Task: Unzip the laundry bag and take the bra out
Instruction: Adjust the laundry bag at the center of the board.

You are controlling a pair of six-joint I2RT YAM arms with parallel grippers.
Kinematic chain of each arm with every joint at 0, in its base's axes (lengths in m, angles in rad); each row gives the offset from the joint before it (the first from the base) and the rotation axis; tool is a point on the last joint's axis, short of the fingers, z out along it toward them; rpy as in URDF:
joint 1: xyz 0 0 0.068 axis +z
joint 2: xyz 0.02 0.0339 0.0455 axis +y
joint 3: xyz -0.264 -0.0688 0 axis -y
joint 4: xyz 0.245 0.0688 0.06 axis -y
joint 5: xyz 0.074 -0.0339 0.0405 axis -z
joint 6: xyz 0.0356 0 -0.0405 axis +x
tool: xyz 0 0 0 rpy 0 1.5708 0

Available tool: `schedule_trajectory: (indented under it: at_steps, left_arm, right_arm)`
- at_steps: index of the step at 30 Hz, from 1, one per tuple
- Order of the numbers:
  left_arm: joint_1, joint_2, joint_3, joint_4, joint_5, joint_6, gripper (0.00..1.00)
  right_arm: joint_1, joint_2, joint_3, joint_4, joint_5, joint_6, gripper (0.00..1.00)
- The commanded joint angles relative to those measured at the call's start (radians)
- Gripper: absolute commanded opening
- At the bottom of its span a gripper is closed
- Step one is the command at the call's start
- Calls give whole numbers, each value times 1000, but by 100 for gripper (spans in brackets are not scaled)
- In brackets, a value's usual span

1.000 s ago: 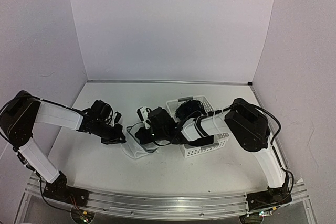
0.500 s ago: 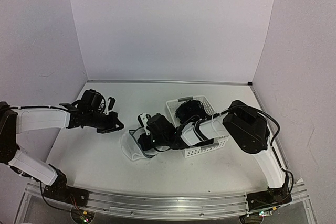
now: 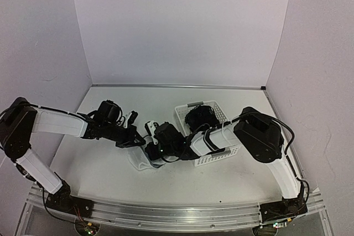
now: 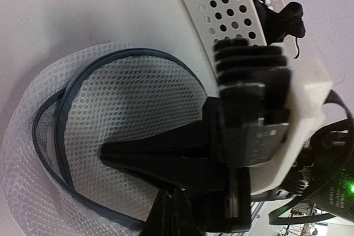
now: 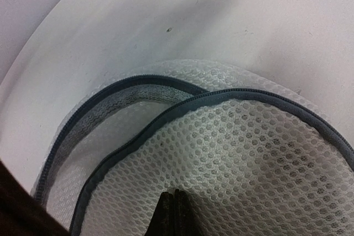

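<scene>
1. Bag (image 3: 137,161) lies squashed flat on the table (image 3: 99,169). It is at 9 o'clock from the basket (image 3: 215,157), just beside it.
2. Two dark rims curve across its white net.
3. Bra (image 3: 200,117) sits in the basket, up near the 11 o'clock corner, out of the bag.
4. Right gripper (image 5: 176,211) has its jaws pressed together. Its tips rest on the net.
5. Left gripper (image 3: 138,140) hangs over the bag's 12 o'clock edge, right next to the other gripper. Its jaws are together too. I cannot tell if it pinches the net.
</scene>
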Motion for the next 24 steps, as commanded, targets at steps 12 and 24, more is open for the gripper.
schedule_trajectory:
  at_steps: [12,24]
  left_arm:
    - [-3,82,-144,79,-100,16,0]
    - [-3,132,-124,133,-118,-9,0]
  right_arm:
    - [9,-90,-62,-99,55,37,0]
    - [7,-325,-84,-168,107,-5,14]
